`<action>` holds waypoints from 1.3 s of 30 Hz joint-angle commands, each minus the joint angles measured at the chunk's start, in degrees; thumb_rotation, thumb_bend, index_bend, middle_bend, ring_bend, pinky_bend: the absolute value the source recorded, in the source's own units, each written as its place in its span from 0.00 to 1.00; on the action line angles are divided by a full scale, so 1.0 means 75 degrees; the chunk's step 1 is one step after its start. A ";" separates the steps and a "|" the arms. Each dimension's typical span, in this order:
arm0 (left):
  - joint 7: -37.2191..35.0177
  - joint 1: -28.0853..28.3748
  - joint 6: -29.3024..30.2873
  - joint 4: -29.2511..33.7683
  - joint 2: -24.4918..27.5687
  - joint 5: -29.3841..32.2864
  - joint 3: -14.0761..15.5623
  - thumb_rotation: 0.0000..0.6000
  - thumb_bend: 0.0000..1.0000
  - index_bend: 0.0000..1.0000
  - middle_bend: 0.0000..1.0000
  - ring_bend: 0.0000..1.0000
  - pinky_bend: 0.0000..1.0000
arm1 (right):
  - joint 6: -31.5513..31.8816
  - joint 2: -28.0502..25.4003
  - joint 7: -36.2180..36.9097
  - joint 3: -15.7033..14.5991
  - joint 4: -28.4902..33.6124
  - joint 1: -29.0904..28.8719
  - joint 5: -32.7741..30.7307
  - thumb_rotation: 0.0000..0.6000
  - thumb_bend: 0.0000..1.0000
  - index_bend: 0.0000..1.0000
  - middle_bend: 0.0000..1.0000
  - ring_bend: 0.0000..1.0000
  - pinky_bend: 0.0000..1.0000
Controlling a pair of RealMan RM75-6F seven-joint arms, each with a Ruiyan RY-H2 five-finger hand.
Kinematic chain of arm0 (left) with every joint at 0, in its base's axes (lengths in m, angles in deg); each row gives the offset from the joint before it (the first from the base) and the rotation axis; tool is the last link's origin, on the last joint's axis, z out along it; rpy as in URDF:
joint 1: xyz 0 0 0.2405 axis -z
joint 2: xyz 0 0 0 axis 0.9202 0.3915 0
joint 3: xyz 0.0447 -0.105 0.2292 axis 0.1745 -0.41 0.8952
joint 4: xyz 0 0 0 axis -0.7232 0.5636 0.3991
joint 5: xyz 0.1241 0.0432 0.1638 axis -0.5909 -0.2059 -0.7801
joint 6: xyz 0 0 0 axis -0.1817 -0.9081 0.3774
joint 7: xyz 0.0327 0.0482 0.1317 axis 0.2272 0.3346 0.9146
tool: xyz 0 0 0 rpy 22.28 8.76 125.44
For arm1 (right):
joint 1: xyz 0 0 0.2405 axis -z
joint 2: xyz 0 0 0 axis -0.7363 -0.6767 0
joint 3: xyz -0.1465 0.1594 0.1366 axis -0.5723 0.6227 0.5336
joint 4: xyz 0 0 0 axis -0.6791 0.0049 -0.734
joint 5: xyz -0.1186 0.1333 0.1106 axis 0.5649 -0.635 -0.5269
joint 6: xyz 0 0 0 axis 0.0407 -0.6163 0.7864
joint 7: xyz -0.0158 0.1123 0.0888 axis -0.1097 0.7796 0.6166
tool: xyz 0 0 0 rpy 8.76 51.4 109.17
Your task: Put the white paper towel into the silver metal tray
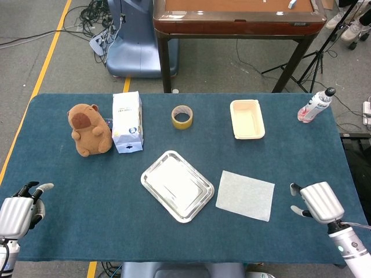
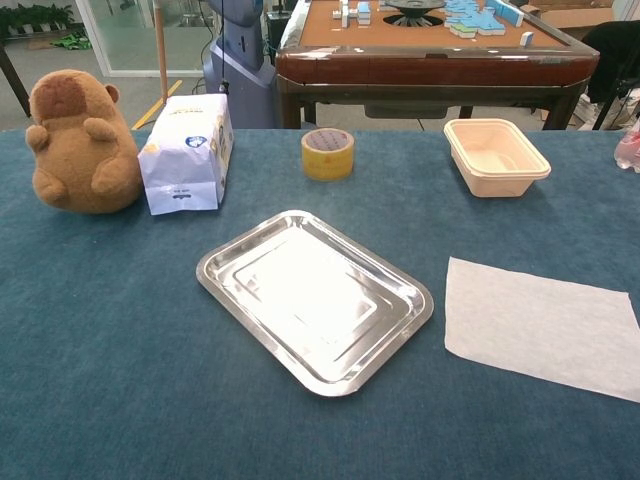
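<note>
The white paper towel (image 1: 246, 194) (image 2: 541, 326) lies flat on the blue cloth, just right of the silver metal tray (image 1: 177, 185) (image 2: 315, 298), which holds nothing. My right hand (image 1: 315, 202) hovers near the table's front right, a short way right of the towel, holding nothing with its fingers apart. At the front left corner my left hand (image 1: 18, 211) stays low, also holding nothing. Neither hand shows in the chest view.
Along the back stand a brown plush toy (image 1: 89, 130), a white and blue packet (image 1: 127, 122), a roll of yellow tape (image 1: 182, 117), a cream food container (image 1: 247, 119) and a plastic bottle (image 1: 315, 105). The table edge (image 1: 185, 262) runs close below the hands.
</note>
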 commanded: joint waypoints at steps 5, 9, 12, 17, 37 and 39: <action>-0.0021 -0.0006 0.0007 0.0008 0.0016 -0.0018 0.0013 1.00 0.00 0.31 0.28 0.23 0.43 | -0.0235 0.0337 -0.0097 -0.0253 -0.0710 -0.0242 0.0395 1.00 0.00 0.53 1.00 1.00 1.00; -0.0015 -0.0007 -0.0003 0.0016 0.0021 0.0001 0.0009 1.00 0.00 0.31 0.28 0.23 0.43 | -0.0275 0.0534 -0.0146 -0.0343 -0.1124 -0.0327 0.0544 1.00 0.00 0.53 1.00 1.00 1.00; -0.0004 0.0002 -0.0040 0.0026 0.0020 0.0021 0.0011 1.00 0.00 0.31 0.28 0.23 0.43 | -0.0260 0.0722 -0.0133 -0.0425 -0.1521 -0.0387 0.0688 1.00 0.00 0.53 1.00 1.00 1.00; 0.0017 0.0019 -0.0114 0.0030 0.0021 0.0049 0.0026 1.00 0.00 0.31 0.28 0.23 0.43 | -0.0131 0.1064 -0.0046 -0.0551 -0.2169 -0.0458 0.0918 1.00 0.00 0.53 1.00 1.00 1.00; 0.0009 0.0010 -0.0160 0.0083 0.0065 0.0137 0.0014 1.00 0.00 0.31 0.28 0.23 0.43 | -0.0255 0.1891 -0.0051 -0.0908 -0.3352 -0.0775 0.1210 1.00 0.00 0.51 1.00 1.00 1.00; 0.0009 0.0008 -0.0165 0.0089 0.0069 0.0142 0.0016 1.00 0.00 0.31 0.28 0.23 0.43 | -0.0262 0.1961 -0.0065 -0.0928 -0.3410 -0.0811 0.1227 1.00 0.00 0.50 1.00 1.00 1.00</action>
